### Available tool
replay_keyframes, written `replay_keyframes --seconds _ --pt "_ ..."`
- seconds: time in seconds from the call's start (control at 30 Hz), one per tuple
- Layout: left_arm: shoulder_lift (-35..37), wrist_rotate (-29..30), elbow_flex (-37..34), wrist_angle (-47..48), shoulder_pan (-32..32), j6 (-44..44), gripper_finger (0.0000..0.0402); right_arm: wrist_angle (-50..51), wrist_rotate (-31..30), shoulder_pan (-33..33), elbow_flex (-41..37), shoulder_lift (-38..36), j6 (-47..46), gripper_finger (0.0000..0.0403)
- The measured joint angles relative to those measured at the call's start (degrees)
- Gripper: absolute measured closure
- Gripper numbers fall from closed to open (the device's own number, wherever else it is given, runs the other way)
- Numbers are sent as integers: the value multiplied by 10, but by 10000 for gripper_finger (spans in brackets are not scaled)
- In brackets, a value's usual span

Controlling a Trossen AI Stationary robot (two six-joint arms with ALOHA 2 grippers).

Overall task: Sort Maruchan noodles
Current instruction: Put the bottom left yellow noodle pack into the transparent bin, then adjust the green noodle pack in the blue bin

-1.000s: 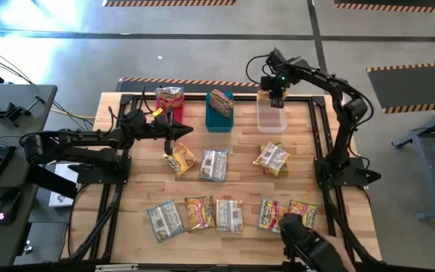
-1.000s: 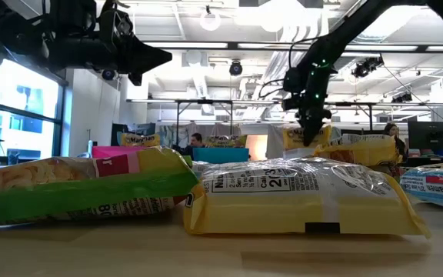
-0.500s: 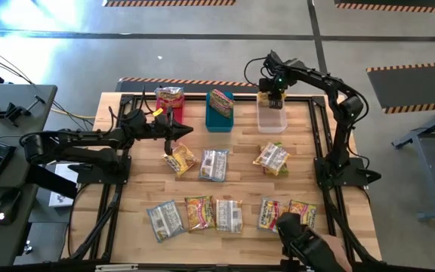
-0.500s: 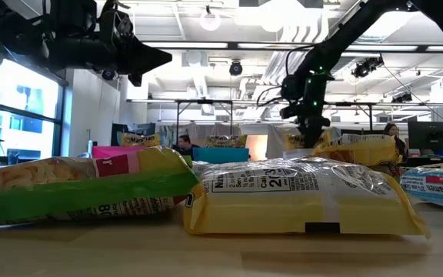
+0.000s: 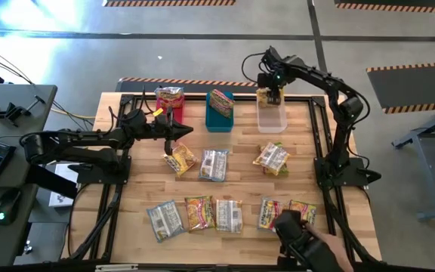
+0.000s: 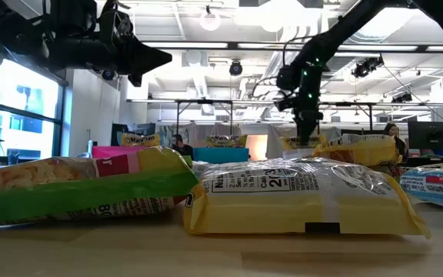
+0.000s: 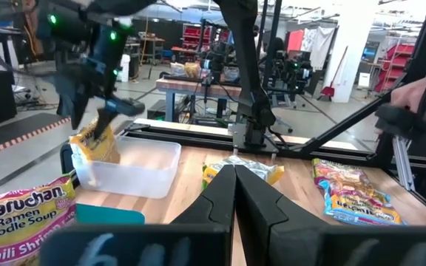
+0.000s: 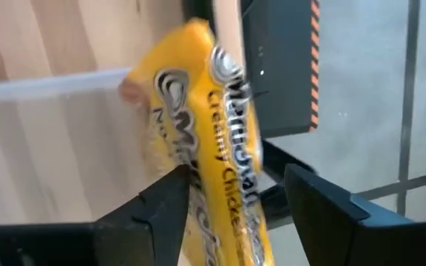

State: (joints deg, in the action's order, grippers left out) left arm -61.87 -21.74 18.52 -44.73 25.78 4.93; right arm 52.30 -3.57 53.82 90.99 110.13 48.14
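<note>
Right gripper has shifted toward 12 o'clock, fingers parting around yellow packet dropping into clear bin; left gripper shut, empty; nine packets remain unsorted.

yellow noodle packet blurred and cut off below, pink bin mostly hidden behind packets
</note>
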Motion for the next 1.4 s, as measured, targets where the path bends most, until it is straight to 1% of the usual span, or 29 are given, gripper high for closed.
replay_keyframes --seconds 0.2,0.3,0.4,0.57,0.63,0.67,0.77,0.97,1.1,1.2,1.3,1.4 --pt "0 2 0 12 0 0 401 39 1 -2 81 0 -35 202" --pt "0 4 0 17 0 0 401 59 16 -2 120 0 -67 202" --pt "0 4 0 17 0 0 401 75 53 -2 152 0 -129 202" --pt "0 4 0 17 0 -3 401 78 144 -21 174 -1 -268 201" --pt "0 4 0 17 0 -5 401 75 175 -37 171 -1 -293 201" --pt "0 4 0 17 0 -5 401 73 181 -45 170 -1 -303 201" --pt "0 4 0 18 0 -5 401 51 167 -71 169 2 -336 201" --pt "0 4 0 24 0 -5 401 -10 164 -124 169 29 -421 200" --pt "0 4 0 25 0 -5 401 -62 160 -150 169 63 -450 200" --pt "0 4 0 26 0 -1 401 -94 157 -156 169 83 -463 200" --pt "0 4 0 30 0 4 401 -96 158 -156 169 99 -468 187" --pt "0 4 0 30 0 4 401 -95 158 -156 169 110 -483 157"
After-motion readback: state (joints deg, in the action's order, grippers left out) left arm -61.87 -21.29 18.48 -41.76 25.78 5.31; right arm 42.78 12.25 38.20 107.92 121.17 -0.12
